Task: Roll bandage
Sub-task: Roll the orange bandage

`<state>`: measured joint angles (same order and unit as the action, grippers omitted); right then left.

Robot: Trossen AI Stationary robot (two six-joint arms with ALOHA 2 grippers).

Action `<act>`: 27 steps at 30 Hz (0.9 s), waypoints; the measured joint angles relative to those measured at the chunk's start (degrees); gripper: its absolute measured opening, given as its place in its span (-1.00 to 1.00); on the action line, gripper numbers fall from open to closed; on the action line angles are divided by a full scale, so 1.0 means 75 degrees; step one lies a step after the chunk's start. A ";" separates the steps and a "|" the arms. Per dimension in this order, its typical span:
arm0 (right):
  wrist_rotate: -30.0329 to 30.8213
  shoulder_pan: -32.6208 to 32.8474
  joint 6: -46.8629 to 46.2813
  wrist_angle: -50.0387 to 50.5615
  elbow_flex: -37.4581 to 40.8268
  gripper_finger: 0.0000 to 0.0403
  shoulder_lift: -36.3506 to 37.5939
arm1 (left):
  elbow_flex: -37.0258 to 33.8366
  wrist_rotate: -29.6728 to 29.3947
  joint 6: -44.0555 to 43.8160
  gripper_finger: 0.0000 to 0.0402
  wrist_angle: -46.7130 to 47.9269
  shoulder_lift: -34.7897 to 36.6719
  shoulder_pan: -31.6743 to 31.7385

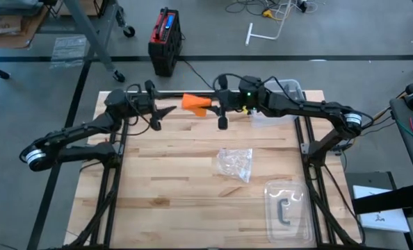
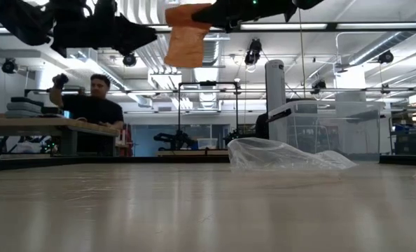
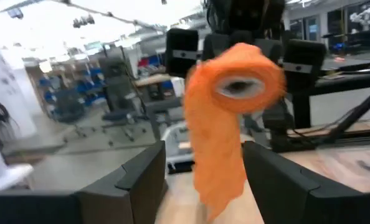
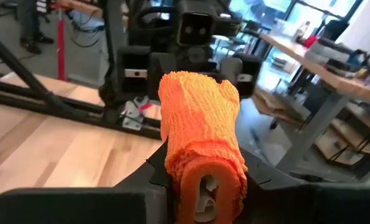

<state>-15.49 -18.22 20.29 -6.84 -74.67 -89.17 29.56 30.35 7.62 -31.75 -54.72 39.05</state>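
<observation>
The orange bandage [image 1: 195, 103] is a partly wound roll with a loose tail, held in the air over the table's far part by my right gripper [image 1: 211, 105], which is shut on it. In the left wrist view the roll's hollow end [image 3: 238, 86] faces the camera and the tail [image 3: 215, 162] hangs down from it. My left gripper [image 1: 170, 111] is open just to the left of the bandage, pointing at it. In its wrist view its two fingers frame the tail. The low view shows a gap between left gripper [image 2: 141, 31] and bandage [image 2: 187, 35]. My right gripper pinches the roll between its two fingers [image 4: 157, 168] at the roll's end nearest the wrist [image 4: 205, 163]. The fingers come in about level from the table's right and lie along the roll's axis. The roll sticks out past the fingertips, lifted clear, its tail hanging slack below.
A crumpled clear plastic wrapper [image 1: 236, 164] lies mid-table, and a clear plastic lid with a handle sits near the front right corner. A clear container [image 1: 291, 90] stands at the far right edge. A person [image 2: 92, 105] is in the room beyond the table.
</observation>
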 joint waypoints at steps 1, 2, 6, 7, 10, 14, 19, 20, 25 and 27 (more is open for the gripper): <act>0.0003 0.0039 -0.0002 0.0041 0.0000 -0.60 -0.0003 | 0.0026 0.0249 -0.0048 0.10 0.0035 -0.0083 -0.0001; 0.0002 0.0069 -0.0034 0.0048 0.0000 -0.60 -0.0003 | 0.0083 0.0577 -0.0105 0.12 0.0037 -0.0158 -0.0003; 0.0003 0.0082 -0.0286 -0.0009 0.0000 -0.60 0.0032 | 0.0432 0.1092 -0.0063 0.24 -0.0032 -0.0345 -0.0095; 0.0009 0.0079 -0.0380 -0.0062 0.0000 -0.60 0.0030 | 0.0497 0.1090 0.0095 0.27 -0.0030 -0.0397 -0.0137; 0.0066 0.0046 -0.0608 -0.0130 0.0000 -0.60 0.0020 | 0.0686 0.0907 0.0644 0.37 0.0025 -0.0526 -0.0299; 0.0067 0.0041 -0.0997 -0.0163 0.0000 -0.60 0.0015 | 0.0993 0.0547 0.1399 0.48 -0.0023 -0.0594 -0.0393; 0.0077 0.0041 -0.1180 -0.0476 -0.0003 -0.60 -0.0048 | 0.1458 0.0685 0.1512 0.59 0.0111 -0.0808 -0.0426; 0.0088 0.0041 -0.1183 -0.0641 -0.0009 -0.60 -0.0093 | 0.1565 0.0763 0.1510 0.60 0.0179 -0.0882 -0.0456; 0.0303 0.0022 -0.1174 -0.1049 -0.0006 -0.60 -0.0254 | 0.1962 0.0898 0.1663 0.61 0.0725 -0.1262 -0.0571; 0.0480 -0.0011 -0.1172 -0.1101 -0.0006 -0.60 -0.0254 | 0.2111 0.0883 0.1794 0.58 0.0889 -0.1332 -0.0567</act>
<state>-11.88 -18.30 11.51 -15.10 -74.72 -91.07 45.39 36.97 21.08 -25.08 -64.71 34.80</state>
